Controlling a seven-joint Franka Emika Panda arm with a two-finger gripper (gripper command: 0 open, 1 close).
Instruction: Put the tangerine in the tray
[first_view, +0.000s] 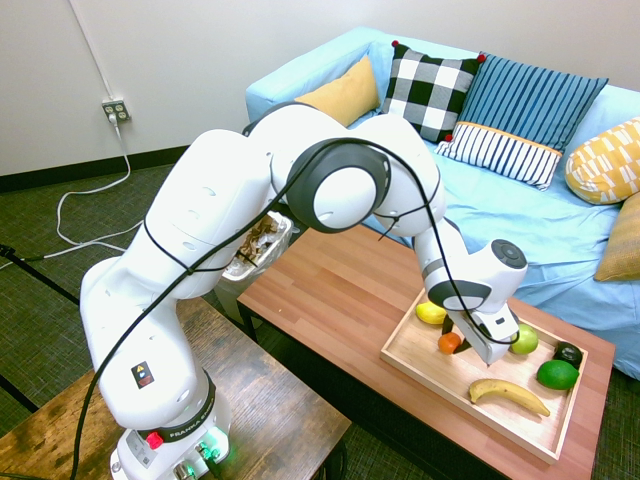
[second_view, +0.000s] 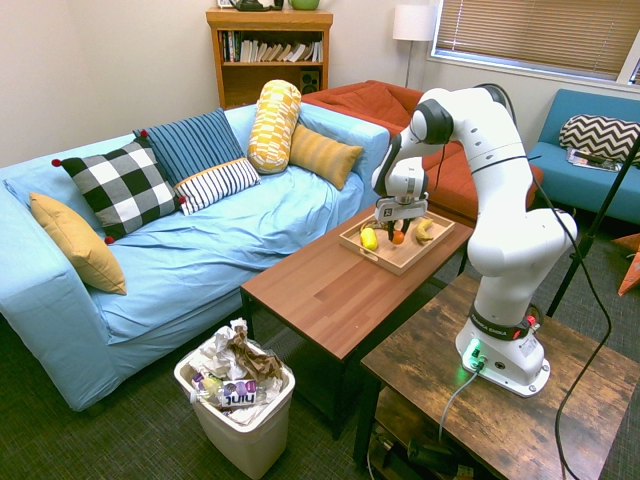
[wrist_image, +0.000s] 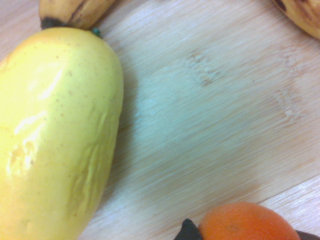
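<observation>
The tangerine (first_view: 450, 343) is a small bright-orange fruit held between the dark fingers of my gripper (first_view: 453, 347), which is shut on it. It hangs just over the floor of the light wooden tray (first_view: 425, 367), near the tray's left end; whether it touches the wood I cannot tell. From the other side, the gripper (second_view: 397, 233) points down into the tray (second_view: 395, 262) with the tangerine (second_view: 398, 238) at its tip. In the wrist view the tangerine (wrist_image: 247, 222) shows against the tray floor (wrist_image: 200, 115).
In the tray also lie a yellow fruit (first_view: 431, 313) close beside the tangerine, a banana (first_view: 508, 395), a green apple (first_view: 524, 340), a lime (first_view: 557, 375) and a dark fruit (first_view: 568, 353). The tray rests on a reddish-brown coffee table (first_view: 340, 290) before a blue sofa (first_view: 520, 215).
</observation>
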